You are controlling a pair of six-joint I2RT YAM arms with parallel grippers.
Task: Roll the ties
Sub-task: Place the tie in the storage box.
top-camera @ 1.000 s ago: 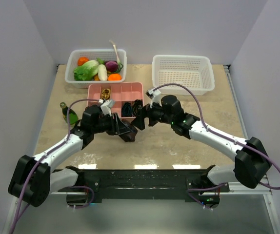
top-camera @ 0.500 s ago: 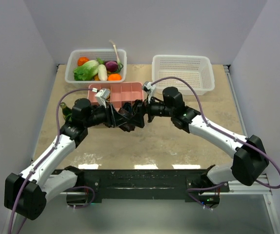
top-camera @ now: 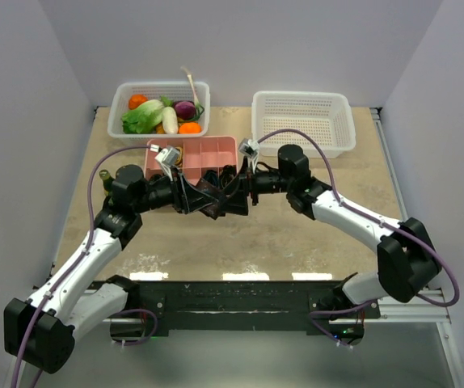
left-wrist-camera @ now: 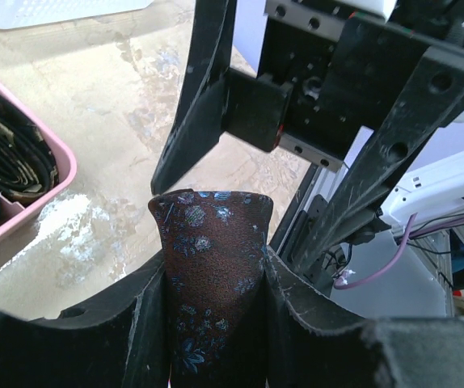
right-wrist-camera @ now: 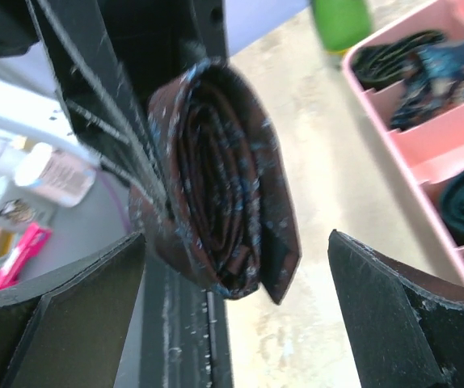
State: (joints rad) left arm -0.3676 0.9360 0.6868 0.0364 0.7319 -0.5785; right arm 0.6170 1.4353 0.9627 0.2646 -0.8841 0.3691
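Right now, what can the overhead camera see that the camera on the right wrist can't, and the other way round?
Only the overhead view shows the basket of vegetables, the white basket, and the whole left arm and right arm. Only the right wrist view shows the rolled tie end-on, with its spiral layers and small blue pattern plain to see. Both show that tie between the two arms, and the pink tray with dark rolled ties in its compartments.
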